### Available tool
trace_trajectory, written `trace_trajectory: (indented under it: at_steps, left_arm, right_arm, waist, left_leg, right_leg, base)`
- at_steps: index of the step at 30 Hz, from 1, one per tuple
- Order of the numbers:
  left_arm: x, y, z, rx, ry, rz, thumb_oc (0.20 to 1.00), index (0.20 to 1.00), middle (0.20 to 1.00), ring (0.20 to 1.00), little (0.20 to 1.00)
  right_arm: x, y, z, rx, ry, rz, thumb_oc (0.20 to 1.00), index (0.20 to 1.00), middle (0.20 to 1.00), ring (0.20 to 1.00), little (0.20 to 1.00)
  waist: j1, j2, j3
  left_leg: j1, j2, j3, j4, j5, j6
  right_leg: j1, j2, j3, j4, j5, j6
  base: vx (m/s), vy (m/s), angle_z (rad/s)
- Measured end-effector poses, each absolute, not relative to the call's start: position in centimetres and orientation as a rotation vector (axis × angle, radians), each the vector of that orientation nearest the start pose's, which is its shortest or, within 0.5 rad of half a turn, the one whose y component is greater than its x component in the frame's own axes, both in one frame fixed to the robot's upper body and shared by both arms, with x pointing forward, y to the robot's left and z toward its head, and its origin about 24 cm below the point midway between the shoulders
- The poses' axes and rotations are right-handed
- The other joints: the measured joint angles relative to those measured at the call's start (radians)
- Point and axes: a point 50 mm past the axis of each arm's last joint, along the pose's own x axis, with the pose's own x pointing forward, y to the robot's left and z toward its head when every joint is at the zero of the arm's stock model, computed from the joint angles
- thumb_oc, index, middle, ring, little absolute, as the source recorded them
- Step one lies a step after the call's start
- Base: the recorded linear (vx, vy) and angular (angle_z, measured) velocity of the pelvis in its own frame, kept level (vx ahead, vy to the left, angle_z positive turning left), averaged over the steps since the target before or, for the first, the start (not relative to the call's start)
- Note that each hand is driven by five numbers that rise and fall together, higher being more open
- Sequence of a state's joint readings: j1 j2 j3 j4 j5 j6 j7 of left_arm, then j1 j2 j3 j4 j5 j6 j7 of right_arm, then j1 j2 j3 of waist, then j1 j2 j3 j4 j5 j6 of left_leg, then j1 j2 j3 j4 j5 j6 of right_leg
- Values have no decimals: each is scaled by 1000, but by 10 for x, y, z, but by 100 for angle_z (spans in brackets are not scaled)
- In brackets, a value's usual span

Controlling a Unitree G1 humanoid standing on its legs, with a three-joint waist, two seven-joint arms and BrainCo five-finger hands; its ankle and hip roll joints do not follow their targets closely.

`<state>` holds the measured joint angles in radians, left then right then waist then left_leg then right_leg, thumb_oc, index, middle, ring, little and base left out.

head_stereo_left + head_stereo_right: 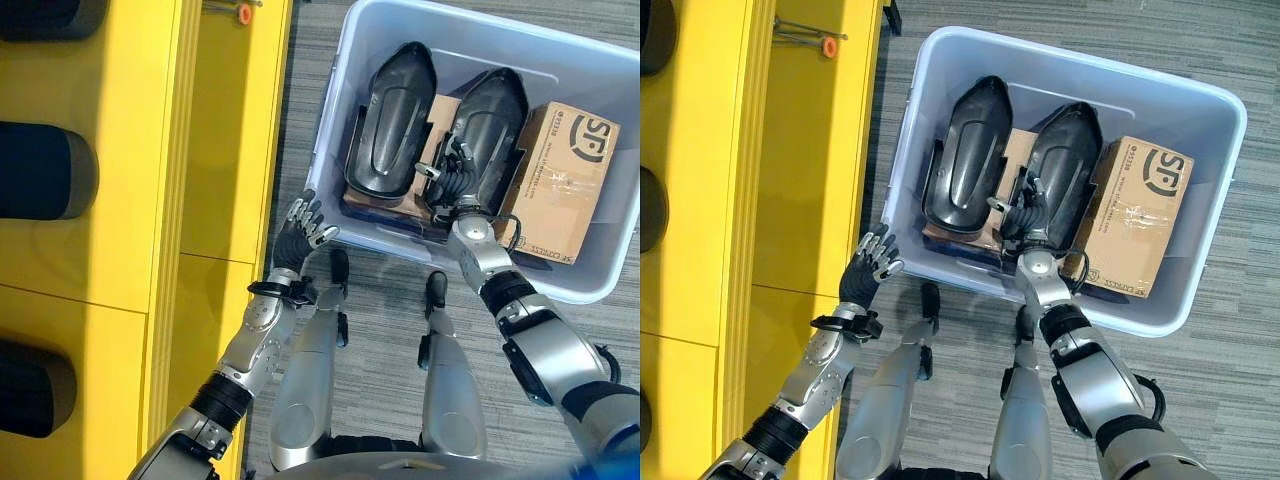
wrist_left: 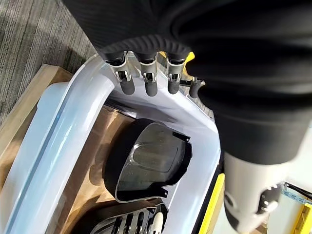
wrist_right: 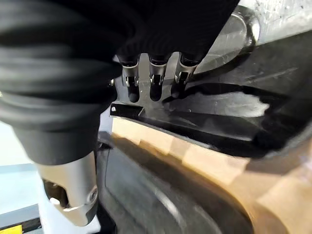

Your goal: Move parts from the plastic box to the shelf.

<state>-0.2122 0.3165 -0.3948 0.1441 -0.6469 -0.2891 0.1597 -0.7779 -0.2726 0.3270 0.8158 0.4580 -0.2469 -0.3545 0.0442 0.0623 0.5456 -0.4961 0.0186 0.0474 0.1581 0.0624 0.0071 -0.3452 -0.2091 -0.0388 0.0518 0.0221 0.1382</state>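
Note:
A pale blue plastic box (image 1: 330,120) stands on the floor with two black moulded parts side by side in it. My right hand (image 1: 450,185) reaches into the box, and its fingers (image 3: 153,80) are spread open over the near edge of the right black part (image 1: 490,120). The left black part (image 1: 390,120) lies untouched beside it. My left hand (image 1: 298,235) hangs open just outside the box's near left corner, its fingers (image 2: 148,78) close to the rim (image 2: 87,112). The yellow shelf (image 1: 150,150) runs along my left side.
A brown cardboard box (image 1: 565,180) stands in the right end of the plastic box, and flat cardboard (image 3: 195,156) lies under the parts. Dark rounded parts (image 1: 45,170) sit on the shelf's left side. A small orange-tipped item (image 1: 827,46) lies at the shelf's far end.

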Motion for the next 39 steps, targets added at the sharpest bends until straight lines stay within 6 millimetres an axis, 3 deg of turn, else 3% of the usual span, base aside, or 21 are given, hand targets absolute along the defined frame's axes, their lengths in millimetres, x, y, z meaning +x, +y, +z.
trace_trajectory:
  at_steps: [17, 23, 27, 35, 39]
  left_arm:
    - [282, 127, 69, -347, -140, -149, 1000, 1000, 1000, 1000, 1000]
    - [282, 126, 69, -357, -140, -131, 1000, 1000, 1000, 1000, 1000]
    - [283, 129, 69, -363, -144, -114, 1000, 1000, 1000, 1000, 1000]
    - [282, 139, 69, -336, -154, -83, 1000, 1000, 1000, 1000, 1000]
    - [282, 140, 69, -335, -154, -81, 1000, 1000, 1000, 1000, 1000]
  right_arm:
    - [367, -119, 94, 86, -107, -29, 1000, 1000, 1000, 1000, 1000]
    - [348, -108, 98, 140, -162, 43, 1000, 1000, 1000, 1000, 1000]
    - [327, -118, 95, 151, -201, 54, 1000, 1000, 1000, 1000, 1000]
    - [290, -158, 149, 65, -529, -72, 1000, 1000, 1000, 1000, 1000]
    - [287, -159, 153, 49, -554, -91, 1000, 1000, 1000, 1000, 1000]
  waist:
    - [-28, 0, 0]
    - [-32, -1, 0]
    - [-55, -18, 1]
    - [-91, -65, 8]
    - [-92, -66, 8]
  left_leg:
    - [2, 0, -2, 1, 3, 2]
    - [0, 0, -2, 1, 3, 2]
    - [-3, 0, -3, 1, 3, 2]
    - [-8, 7, 4, 2, 3, 2]
    - [-9, 13, 17, 2, 3, 2]
  right_leg:
    - [3, 1, -1, 4, 0, 0]
    - [2, 1, -1, 4, 0, 0]
    - [0, 2, -1, 4, 0, 0]
    - [-13, 7, 5, 11, -1, -2]
    - [-25, 15, 26, 18, -1, -2]
  base:
    - [0, 0, 0]
    - [0, 0, 0]
    - [0, 0, 0]
    - [-3, 1, -3]
    - [2, 2, -10]
